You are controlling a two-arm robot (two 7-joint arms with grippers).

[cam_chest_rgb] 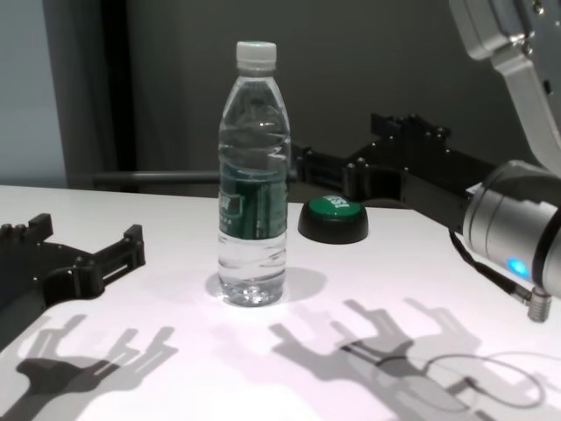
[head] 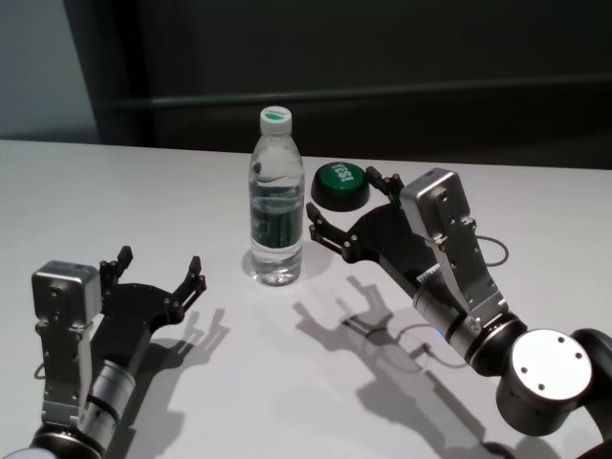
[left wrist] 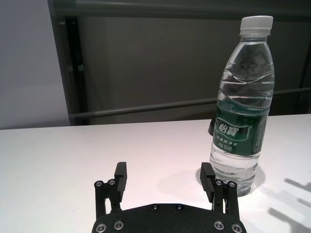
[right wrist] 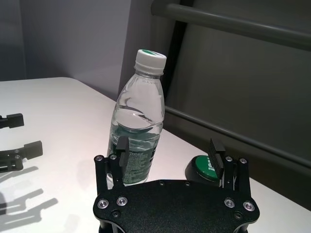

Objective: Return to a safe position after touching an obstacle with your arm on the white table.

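The clear water bottle (head: pixel 276 201) with a white cap and dark green label stands upright on the white table (head: pixel 115 191), near its far edge. My right gripper (head: pixel 346 203) is open, raised above the table just right of the bottle. One fingertip (head: pixel 314 218) is very close to the bottle's side; I cannot tell if it touches. In the right wrist view the bottle (right wrist: pixel 138 121) stands just beyond the open gripper (right wrist: pixel 169 148). My left gripper (head: pixel 161 260) is open and empty, low at the front left, apart from the bottle (left wrist: pixel 243 111).
A round green push button (head: pixel 340 184) on a black base sits behind the right gripper, near the table's far edge. The shadow of the right arm's thin cable (cam_chest_rgb: pixel 491 377) lies on the table at the front right. A dark wall with a rail (left wrist: pixel 146 107) runs behind the table.
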